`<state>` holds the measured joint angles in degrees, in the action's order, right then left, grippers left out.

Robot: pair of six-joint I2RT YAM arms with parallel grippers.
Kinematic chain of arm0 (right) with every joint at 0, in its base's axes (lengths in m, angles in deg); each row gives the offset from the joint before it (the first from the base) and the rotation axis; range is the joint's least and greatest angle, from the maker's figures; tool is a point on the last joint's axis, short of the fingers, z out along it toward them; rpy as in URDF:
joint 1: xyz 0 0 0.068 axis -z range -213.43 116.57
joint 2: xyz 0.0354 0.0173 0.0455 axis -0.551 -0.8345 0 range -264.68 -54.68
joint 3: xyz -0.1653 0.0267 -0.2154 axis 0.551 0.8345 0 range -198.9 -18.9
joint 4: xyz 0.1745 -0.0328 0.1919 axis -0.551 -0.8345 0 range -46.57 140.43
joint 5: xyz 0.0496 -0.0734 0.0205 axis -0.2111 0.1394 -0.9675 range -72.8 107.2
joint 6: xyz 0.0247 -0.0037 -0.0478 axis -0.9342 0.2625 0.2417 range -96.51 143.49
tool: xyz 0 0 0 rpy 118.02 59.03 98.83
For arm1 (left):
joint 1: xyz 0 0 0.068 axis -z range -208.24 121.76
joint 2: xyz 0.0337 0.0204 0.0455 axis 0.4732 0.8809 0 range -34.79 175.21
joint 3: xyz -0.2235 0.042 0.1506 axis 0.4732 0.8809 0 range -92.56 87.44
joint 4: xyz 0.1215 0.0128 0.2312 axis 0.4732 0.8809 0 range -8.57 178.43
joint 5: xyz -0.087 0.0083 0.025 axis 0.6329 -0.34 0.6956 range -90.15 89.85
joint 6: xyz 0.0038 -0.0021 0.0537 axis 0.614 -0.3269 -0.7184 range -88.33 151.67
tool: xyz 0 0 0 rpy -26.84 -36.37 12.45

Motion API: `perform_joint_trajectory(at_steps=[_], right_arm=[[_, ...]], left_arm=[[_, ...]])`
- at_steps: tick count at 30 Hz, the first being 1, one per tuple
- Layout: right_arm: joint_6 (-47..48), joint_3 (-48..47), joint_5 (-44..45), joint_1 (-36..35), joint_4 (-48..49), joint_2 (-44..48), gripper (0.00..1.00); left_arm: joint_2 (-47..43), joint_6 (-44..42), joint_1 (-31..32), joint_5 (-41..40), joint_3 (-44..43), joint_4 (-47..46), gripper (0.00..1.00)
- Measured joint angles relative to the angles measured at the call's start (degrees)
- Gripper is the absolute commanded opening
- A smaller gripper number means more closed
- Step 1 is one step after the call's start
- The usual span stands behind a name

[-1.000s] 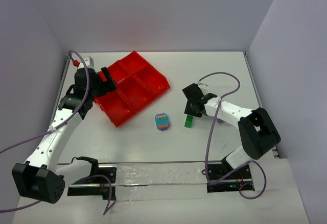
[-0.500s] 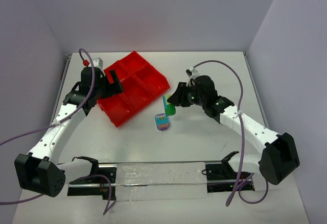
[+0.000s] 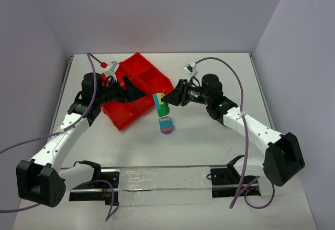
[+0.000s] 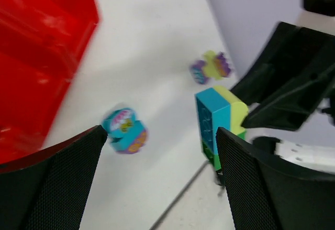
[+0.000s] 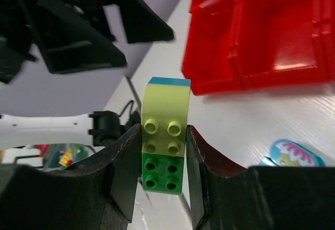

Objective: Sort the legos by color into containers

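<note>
- Since a second ago both arms have swung in towards the middle. The right arm (image 3: 246, 125) has lifted a stacked clump (image 3: 159, 103) off the worktop (image 3: 209, 151) and carried it leftward. The left arm (image 3: 63, 135) has turned from the left edge of the red tray (image 3: 123, 116) to reach across it.
- Nearest the bases, a rounded teal-and-purple piece (image 3: 166, 124) lies on the worktop, untouched. The left wrist view also shows a small purple and yellow-green clump (image 4: 211, 66) lying farther off.
- Just beyond, the stacked clump of teal, yellow-green and green hangs in the air, just off the tray's right corner. The right jaws are clenched on its yellow-green part.
- The left jaws stand released and wide, aimed at the clump from over the tray and not touching it.
- Farthest, no brick shows in the compartments in view, so the sorting looks barely begun. The clump probably needs pulling apart first.
- The right arm stretches to the left, and the left arm reaches rightward.
</note>
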<state>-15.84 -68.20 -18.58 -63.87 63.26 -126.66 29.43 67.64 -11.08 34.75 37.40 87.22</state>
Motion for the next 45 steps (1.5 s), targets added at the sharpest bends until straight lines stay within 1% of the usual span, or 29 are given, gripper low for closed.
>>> perform_joint_trajectory(at_steps=[2, 5, 9, 12, 14, 18, 21, 23, 28, 33, 39, 40, 43, 45], right_arm=[[-1.5, 0.2, -1.3, 0.0, 2.0, 0.0, 0.21], [-3.4, 0.8, -2.4, 0.1, 4.6, 0.0, 0.21], [-6.1, 2.9, -3.4, 0.4, 8.1, 0.0, 0.21], [-7.8, 3.9, -4.2, 0.4, 10.2, -0.1, 0.21], [-8.8, 4.1, -4.7, 0.5, 11.4, -0.5, 0.21], [-10.5, 4.2, -5.9, 0.5, 14.4, -1.5, 0.21], [-11.6, 4.5, -6.5, 0.5, 16.0, -2.2, 0.21], [-12.1, 4.7, -6.9, 0.5, 16.7, -2.5, 0.21], [-12.7, 4.7, -8.0, 0.5, 17.9, -3.0, 0.22], [-13.4, 4.7, -8.6, 0.5, 18.3, -3.8, 0.22], [-14.0, 4.7, -9.0, 0.5, 19.0, -4.4, 0.22], [-14.0, 4.7, -9.1, 0.5, 19.3, -4.4, 0.22], [-14.7, 4.7, -9.4, 0.5, 20.1, -4.4, 0.22], [-15.2, 4.7, -9.7, 0.5, 20.7, -4.4, 0.22]], left_arm=[[0.0, 4.1, 0.0, 3.9, 4.2, -6.9, 0.94], [0.1, 10.0, 0.0, 7.7, 9.6, -15.3, 0.93], [0.0, 18.2, 0.0, 10.3, 15.9, -28.5, 0.92], [0.0, 25.3, 0.0, 11.9, 20.7, -40.9, 0.92], [0.2, 29.0, 0.2, 12.7, 22.9, -47.4, 0.92], [1.6, 32.7, 1.4, 13.7, 23.7, -55.9, 0.92], [3.2, 33.6, 2.7, 14.1, 23.7, -59.5, 0.88], [4.4, 33.9, 3.4, 14.1, 23.5, -60.4, 0.86], [7.4, 34.0, 4.6, 14.3, 22.3, -60.9, 0.86], [8.6, 35.1, 5.3, 14.3, 21.6, -63.6, 0.8], [11.2, 39.4, 5.7, 14.5, 21.6, -70.4, 0.7], [11.7, 40.2, 5.8, 14.5, 21.6, -71.4, 0.7], [12.8, 41.6, 6.1, 14.4, 21.6, -73.6, 0.59], [13.2, 42.3, 6.3, 14.4, 21.6, -74.3, 0.5]])
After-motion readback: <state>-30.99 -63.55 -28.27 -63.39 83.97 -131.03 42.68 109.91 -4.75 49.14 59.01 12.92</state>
